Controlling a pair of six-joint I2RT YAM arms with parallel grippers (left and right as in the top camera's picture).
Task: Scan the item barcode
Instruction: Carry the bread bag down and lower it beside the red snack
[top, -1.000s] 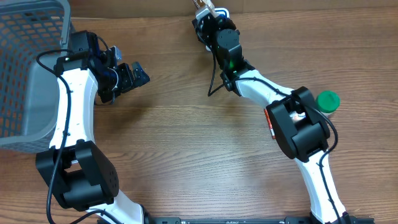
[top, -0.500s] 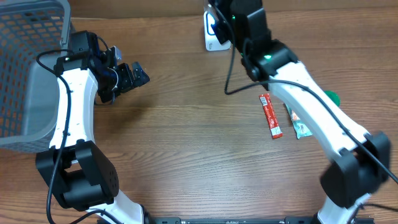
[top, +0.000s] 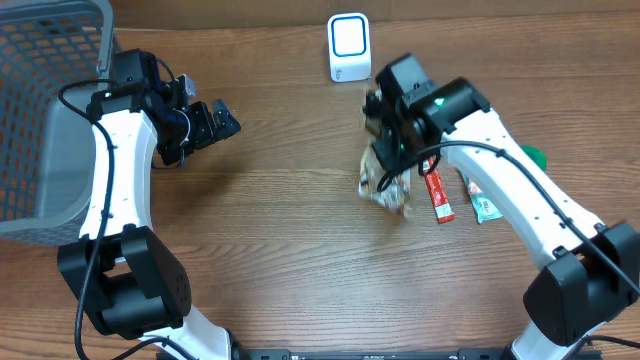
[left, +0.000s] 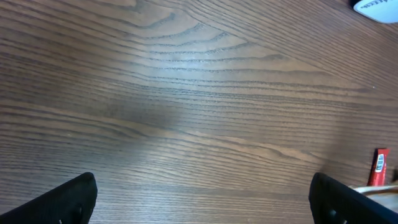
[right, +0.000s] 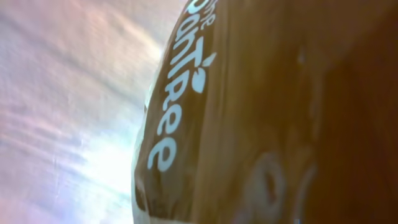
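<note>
Snack bag (top: 386, 190) gripped by right pincer (top: 386, 158), clamped tight; left pincer (top: 205, 105) wide apart.

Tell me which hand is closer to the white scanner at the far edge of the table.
Right. The right hand, shut on a brown snack packet, sits in front of the white scanner, slightly to its right. The left hand hangs open, farther off to the left.

The overhead camera looks straight down on the whole tabletop (top: 290, 210). The left wrist camera slants across bare wood from farther off — sharing the red sachet (left: 380, 167) with overhead. The right wrist camera sits so close a brown packet (right: 249, 124) fills it.
</note>
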